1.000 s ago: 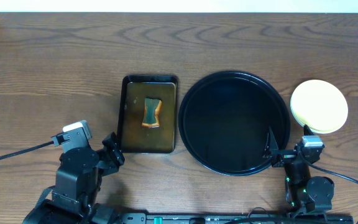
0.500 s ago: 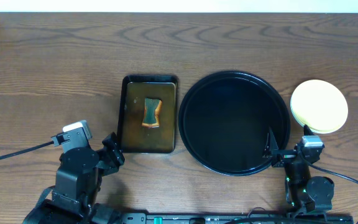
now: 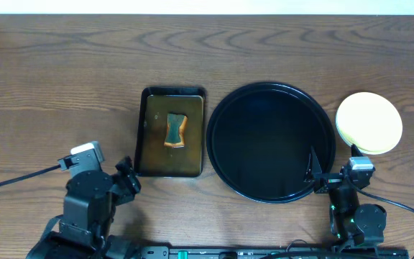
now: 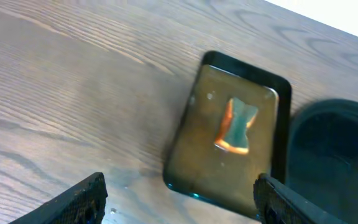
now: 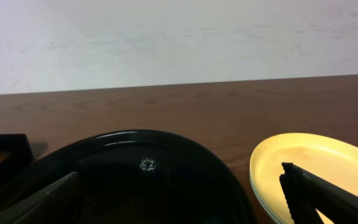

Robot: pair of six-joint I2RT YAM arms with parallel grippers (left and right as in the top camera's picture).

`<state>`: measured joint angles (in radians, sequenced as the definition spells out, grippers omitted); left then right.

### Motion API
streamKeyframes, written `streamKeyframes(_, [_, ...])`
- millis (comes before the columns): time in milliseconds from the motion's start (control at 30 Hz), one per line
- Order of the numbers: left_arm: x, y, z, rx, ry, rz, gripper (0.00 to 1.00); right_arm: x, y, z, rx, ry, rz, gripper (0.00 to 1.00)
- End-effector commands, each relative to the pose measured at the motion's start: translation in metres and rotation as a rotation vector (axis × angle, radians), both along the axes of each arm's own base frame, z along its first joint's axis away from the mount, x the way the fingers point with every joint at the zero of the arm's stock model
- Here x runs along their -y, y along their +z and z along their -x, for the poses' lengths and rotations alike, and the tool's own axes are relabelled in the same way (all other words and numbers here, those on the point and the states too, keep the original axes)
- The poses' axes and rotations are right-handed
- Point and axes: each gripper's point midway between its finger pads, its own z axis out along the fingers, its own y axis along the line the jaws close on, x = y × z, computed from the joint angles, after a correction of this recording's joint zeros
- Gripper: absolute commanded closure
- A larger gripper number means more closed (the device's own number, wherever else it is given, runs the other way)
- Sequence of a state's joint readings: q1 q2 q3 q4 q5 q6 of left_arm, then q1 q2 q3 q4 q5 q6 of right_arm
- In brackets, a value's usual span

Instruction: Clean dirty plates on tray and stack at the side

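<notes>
The round black tray (image 3: 225, 108) lies at centre right with nothing on it; it also shows in the right wrist view (image 5: 135, 155) and the left wrist view (image 4: 334, 162). The plates sit stacked right of the tray, a pale yellow plate (image 3: 369, 122) on top, also seen in the right wrist view (image 5: 309, 168); the plates under it show only as edges. My left gripper (image 4: 182, 199) is open and empty near the front left. My right gripper (image 5: 179, 199) is open and empty, low between the tray's front right rim and the stack.
A rectangular dark brown pan (image 3: 149, 155) holding a small orange and green sponge (image 3: 175, 130) lies left of the tray; both show in the left wrist view, the pan (image 4: 197, 162) and the sponge (image 4: 236, 126). Cables trail from both grippers out to the sides.
My left arm has drawn back slightly toward the front left. The right arm, tray and plates have not moved.
</notes>
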<state>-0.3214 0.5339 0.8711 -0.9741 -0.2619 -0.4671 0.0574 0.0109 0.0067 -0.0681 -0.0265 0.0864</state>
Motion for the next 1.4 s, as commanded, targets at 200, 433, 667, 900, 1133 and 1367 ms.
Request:
streamKeyframes(200, [-0.015,-0.024,-0.013,0.149,-0.057,-0.092,0.23,-0.004,-0.001,0.001,0.000,0.019,0.012,0.01])
streamKeyframes(433, [-0.022,-0.040,-0.029,0.359,-0.013,-0.080,0.24,-0.004,-0.001,0.001,0.000,0.019,0.012,0.01])
streamKeyframes(667, [-0.022,-0.037,-0.045,0.609,-0.005,-0.084,0.24,-0.004,-0.001,0.001,0.000,0.019,0.013,0.01])
streamKeyframes(900, [-0.012,-0.036,-0.056,0.744,-0.090,-0.175,0.24,-0.004,-0.001,0.001,0.000,0.019,0.012,0.01])
streamKeyframes(1133, [-0.010,-0.094,-0.054,0.509,-0.123,-0.160,0.24,-0.004,-0.001,0.001,0.000,0.019,0.012,0.01])
streamKeyframes(1367, [-0.010,-0.092,-0.054,0.516,-0.123,-0.161,0.24,-0.004,-0.001,0.001,0.000,0.019,0.013,0.01])
